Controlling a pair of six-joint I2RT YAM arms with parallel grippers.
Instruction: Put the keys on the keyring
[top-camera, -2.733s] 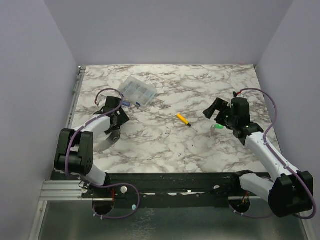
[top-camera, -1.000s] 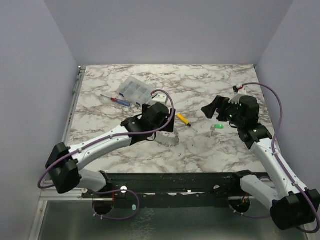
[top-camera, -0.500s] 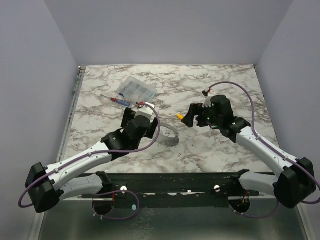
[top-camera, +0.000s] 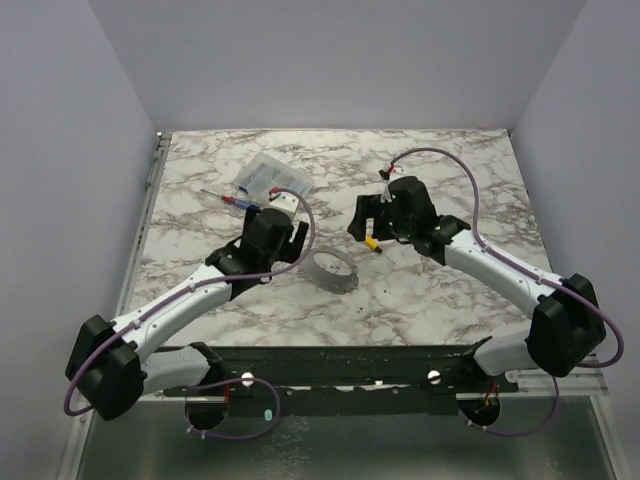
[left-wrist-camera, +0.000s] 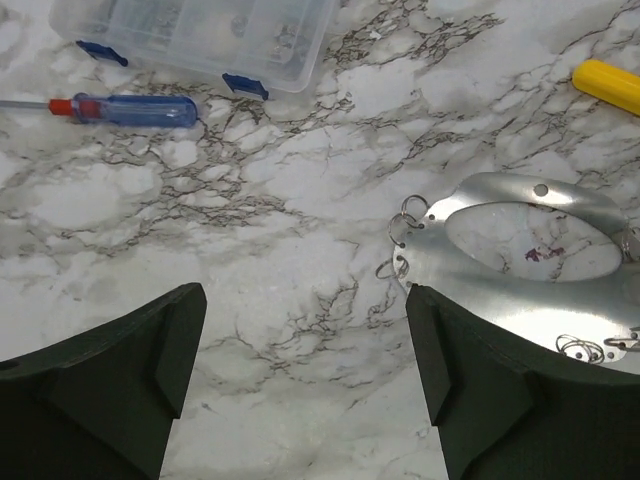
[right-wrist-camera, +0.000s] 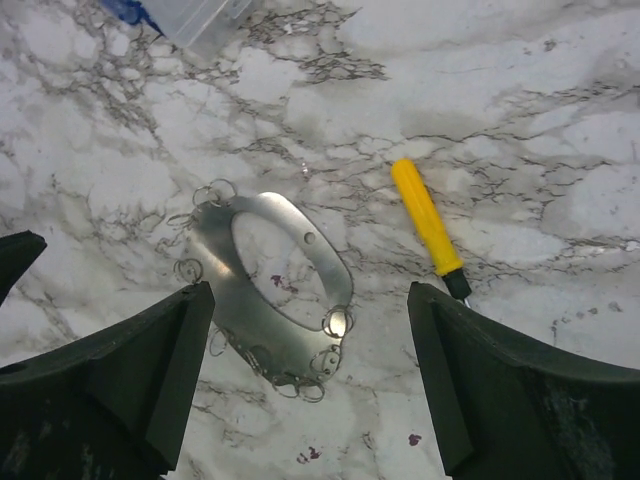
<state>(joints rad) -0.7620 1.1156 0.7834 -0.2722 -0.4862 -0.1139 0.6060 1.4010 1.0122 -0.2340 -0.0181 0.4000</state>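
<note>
Marble table (top-camera: 400, 295); keyring (left-wrist-camera: 520, 305), yellow stick (right-wrist-camera: 424, 215) (black tip), screwdriver (left-wrist-camera: 135, 108), clear box (top-camera: 273, 180).

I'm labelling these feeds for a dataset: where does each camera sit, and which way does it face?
Top external: above and behind the arms, looking down on the table; both arms show.
Left wrist: on the left arm, looking down past the open left gripper at the keyring, screwdriver and box.
Right wrist: on the right arm, looking down past the open right gripper at the keyring and yellow stick.
Shared: both wrist views show the keyring.
</note>
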